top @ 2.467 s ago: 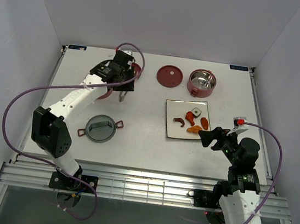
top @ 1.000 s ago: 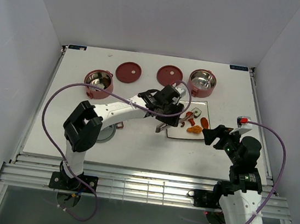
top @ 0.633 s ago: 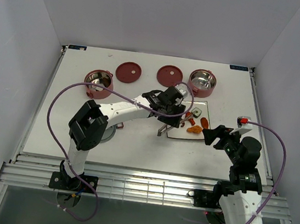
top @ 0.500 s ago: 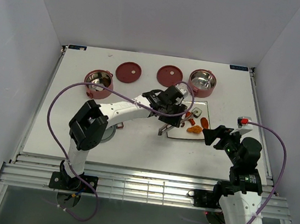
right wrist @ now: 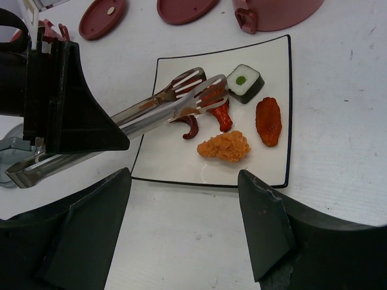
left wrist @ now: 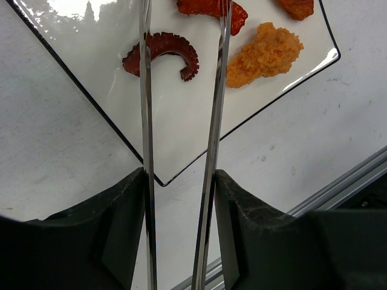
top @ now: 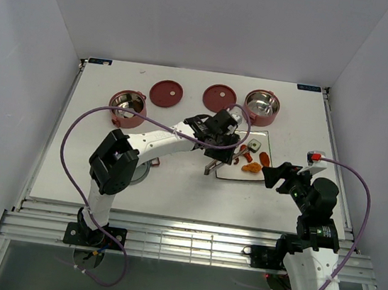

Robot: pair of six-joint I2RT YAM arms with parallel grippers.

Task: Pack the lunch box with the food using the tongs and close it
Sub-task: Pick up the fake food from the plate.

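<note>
Right wrist cam, tongs (right wrist: 163, 104) parted w/ nothing pinched, tips over plate (right wrist: 175, 158), red drumstick under them, cube (right wrist: 244, 81) beside.

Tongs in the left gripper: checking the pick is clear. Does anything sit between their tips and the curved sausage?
Nothing visible does. The tongs hang open above the curved sausage on the white plate, only air between them; the orange nugget lies off to one side.
</note>
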